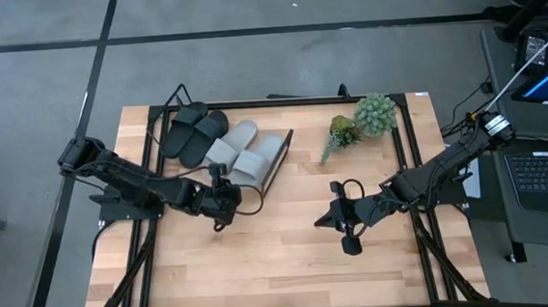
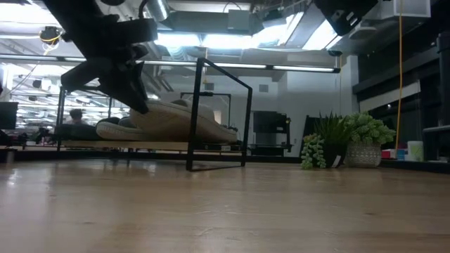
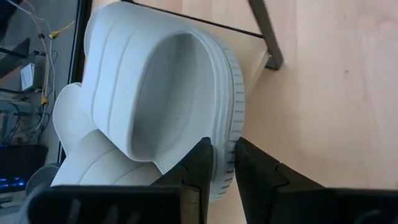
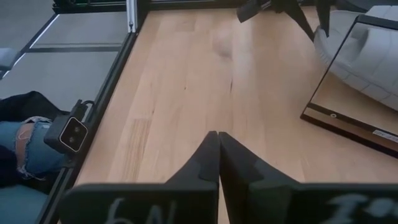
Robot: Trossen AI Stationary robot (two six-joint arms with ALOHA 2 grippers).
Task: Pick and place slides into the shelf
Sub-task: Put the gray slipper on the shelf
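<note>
The shelf (image 1: 277, 163) stands at the table's far left, a wire frame with a wooden board. Two black slides (image 1: 195, 130) and two light grey slides (image 1: 245, 154) lie on it side by side. My left gripper (image 3: 224, 165) is at the near end of the nearer grey slide (image 3: 168, 93), slightly open, with one finger over the footbed and the other outside the sole's edge. In the low view it hangs just in front of the grey slides (image 2: 176, 119). My right gripper (image 4: 217, 140) is shut and empty above the bare table, right of centre (image 1: 325, 221). My left gripper has the grey slide's side rim (image 3: 225, 134) between its two fingers, coming slanting down from the table's near left. Whether the fingers still touch the rim, I cannot tell. The slide lies on the shelf beside the other grey one.
A small potted plant (image 1: 363, 118) stands at the far right of the table. The shelf's upright wire end loop (image 2: 219, 116) rises beside the grey slides. A person's leg in jeans (image 4: 25, 149) shows beyond the table's edge. Bare wood stretches across the near half.
</note>
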